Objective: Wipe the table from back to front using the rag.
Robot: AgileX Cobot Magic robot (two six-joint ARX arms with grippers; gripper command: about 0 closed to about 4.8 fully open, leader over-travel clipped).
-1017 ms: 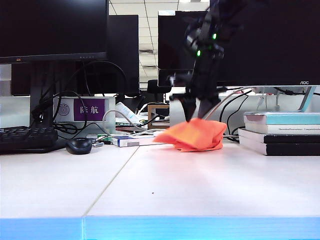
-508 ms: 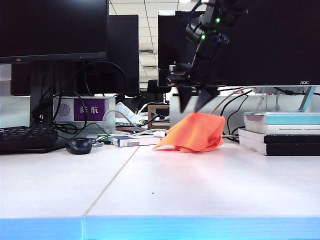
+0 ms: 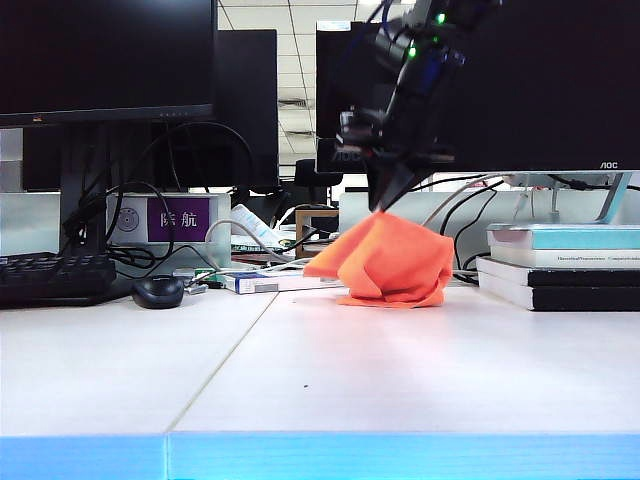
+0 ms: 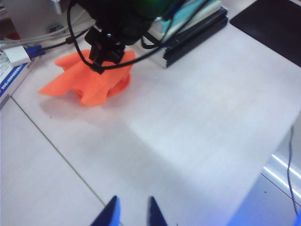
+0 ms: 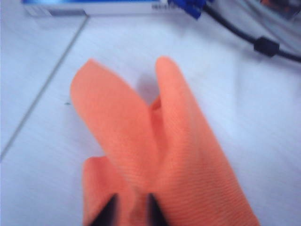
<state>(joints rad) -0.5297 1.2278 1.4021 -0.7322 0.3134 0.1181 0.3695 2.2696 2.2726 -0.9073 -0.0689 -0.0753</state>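
Since a second ago the right gripper (image 3: 383,203) has risen, jaws pinching the rag (image 3: 388,262) into a peak — its hem on the table (image 3: 400,370) near the books (image 3: 560,265). Left gripper (image 4: 132,213) hovers parted over bare tabletop.

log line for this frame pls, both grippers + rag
right gripper: shut on rag, top pinched, bottom on table, far end | left gripper: open, empty, above bare table | wipe: not yet begun
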